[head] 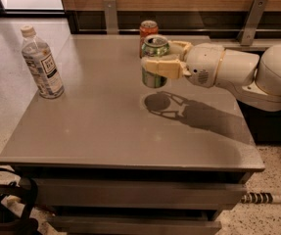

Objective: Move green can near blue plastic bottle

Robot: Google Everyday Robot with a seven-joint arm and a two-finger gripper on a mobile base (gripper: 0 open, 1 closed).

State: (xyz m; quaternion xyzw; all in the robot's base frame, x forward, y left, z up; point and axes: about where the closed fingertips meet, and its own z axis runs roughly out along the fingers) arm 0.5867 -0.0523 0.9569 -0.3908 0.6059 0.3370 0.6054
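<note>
Gripper (156, 56) grasps green can (153, 80) above table (101, 131); red can (148, 27) behind, bottle (42, 65) far left

Gripper (155, 58) holding the green can (154, 79) above the table (105, 131).

The arm reaches in from the right, its fingers (159, 66) clamped on the upright can's sides, with the can's shadow (162, 104) on the tabletop just beneath the gripper. A red can (148, 29) stands just behind the gripper, partly hidden by the held can. The blue plastic bottle (42, 65) stands upright well beyond the fingertips, near the table's left edge.
</note>
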